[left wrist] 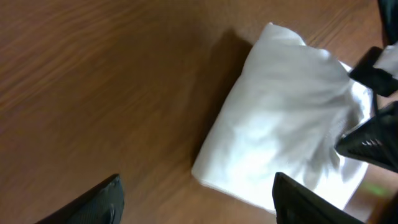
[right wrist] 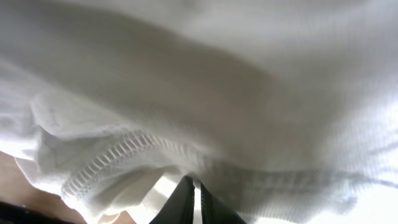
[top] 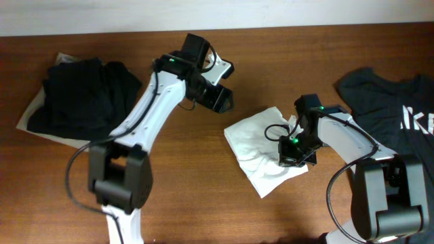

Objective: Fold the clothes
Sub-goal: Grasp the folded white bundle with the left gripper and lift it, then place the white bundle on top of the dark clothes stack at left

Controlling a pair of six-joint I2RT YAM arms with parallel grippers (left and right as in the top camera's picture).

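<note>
Open tabletop [top: 196,169] between white shirt [top: 254,146] and black pile [top: 78,95], left arm [top: 146,112] crossing it

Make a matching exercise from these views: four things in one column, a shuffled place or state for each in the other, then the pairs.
1. folded white cloth T-shirt
2. crumpled heap of black clothes
3. left hand
4. right hand

A. shut, at the white T-shirt's edge
B. far left end of the wooden table
C. open, over bare wood
D. middle of the table

Pairs: 1-D; 2-B; 3-C; 4-A
</note>
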